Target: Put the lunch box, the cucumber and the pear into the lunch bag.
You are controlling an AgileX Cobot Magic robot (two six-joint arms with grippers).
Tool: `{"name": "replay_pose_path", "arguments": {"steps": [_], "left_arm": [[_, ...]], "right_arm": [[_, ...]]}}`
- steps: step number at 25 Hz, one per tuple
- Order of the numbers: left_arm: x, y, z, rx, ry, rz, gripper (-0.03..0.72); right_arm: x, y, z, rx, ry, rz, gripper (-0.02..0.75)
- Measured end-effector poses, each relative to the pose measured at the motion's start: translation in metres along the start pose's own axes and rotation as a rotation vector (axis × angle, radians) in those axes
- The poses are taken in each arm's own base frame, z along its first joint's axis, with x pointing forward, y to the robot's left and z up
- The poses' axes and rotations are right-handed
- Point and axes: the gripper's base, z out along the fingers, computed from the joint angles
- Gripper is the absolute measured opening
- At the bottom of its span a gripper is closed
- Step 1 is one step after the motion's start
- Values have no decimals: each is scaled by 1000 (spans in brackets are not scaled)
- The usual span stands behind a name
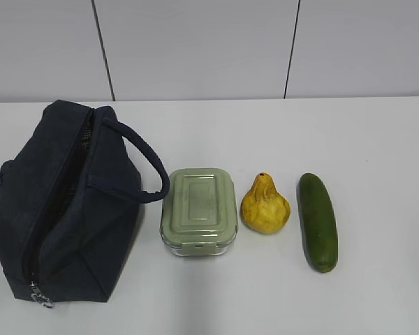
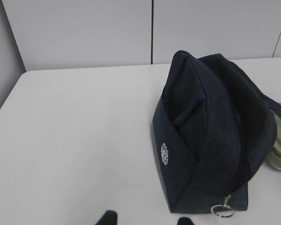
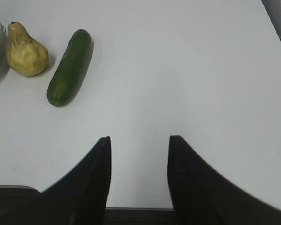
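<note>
With both the left gripper (image 2: pixel 145 220) and right gripper (image 3: pixel 139 161) parted and empty, first spread the lunch bag (image 1: pixel 63 202) mouth at the table's left edge, then lift the lunch box (image 1: pixel 200 209) beside it

Lunch bag (image 1: pixel 63 209) seen as matt navy cloth, metal ring pull (image 2: pixel 222 211); lunch box (image 1: pixel 199 209) clear-walled, matt green lid; cucumber (image 1: pixel 318 221) smooth, glossy; pear (image 1: pixel 265 206) lumpy.

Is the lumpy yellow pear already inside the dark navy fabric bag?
No, the lumpy yellow pear sits on the white table between the green-lidded clear lunch box and the dark green cucumber, outside the navy fabric bag.
</note>
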Motion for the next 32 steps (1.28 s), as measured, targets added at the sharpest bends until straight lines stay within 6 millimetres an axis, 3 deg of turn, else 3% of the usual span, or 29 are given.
{"name": "replay_pose_path", "arguments": {"steps": [7, 12, 18, 27, 32], "left_arm": [[-1, 0, 0, 74, 1, 34, 239], [-18, 2, 4, 139, 46, 88, 239], [-49, -13, 34, 260, 111, 101, 239], [-69, -38, 80, 379, 231, 116, 239], [-96, -56, 98, 481, 261, 135, 239]], "right_arm": [[0, 1, 0, -29, 2, -7, 317], [-5, -1, 3, -47, 62, -25, 317], [-24, 4, 16, -106, 151, 34, 317], [-48, 16, 39, -234, 188, 104, 317], [-70, 27, 78, -353, 228, 103, 317]]}}
